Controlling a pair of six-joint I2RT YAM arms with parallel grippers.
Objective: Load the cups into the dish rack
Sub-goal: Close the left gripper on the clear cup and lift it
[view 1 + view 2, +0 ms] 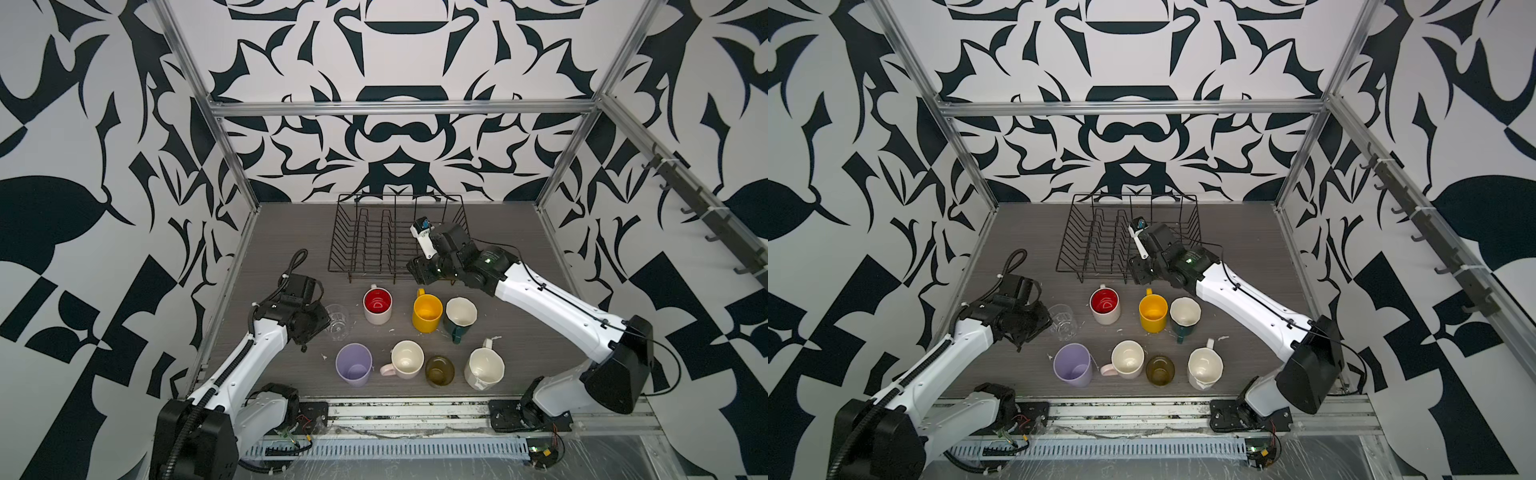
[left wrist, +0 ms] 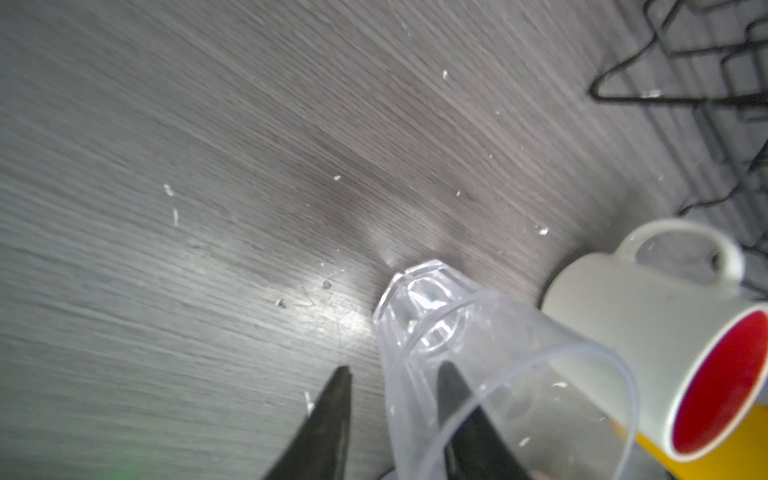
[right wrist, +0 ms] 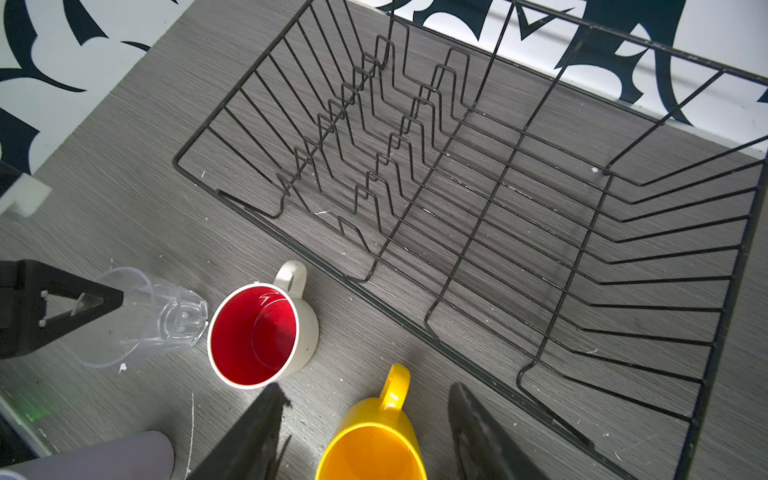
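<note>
Left gripper (image 2: 395,368) straddles the clear glass (image 2: 419,299) wall, jaws apart — not pinching, your right gripper (image 3: 365,388) spread above the yellow mug (image 3: 374,453)

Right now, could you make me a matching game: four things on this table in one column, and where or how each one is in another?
1 clear glass
2 yellow mug
3 dish rack
4 lilac tumbler

A front row, far left
B no cups in it
C left pincer straddles its wall
D between red-lined mug and dark green mug

Pairs: 1-C, 2-D, 3-B, 4-A
</note>
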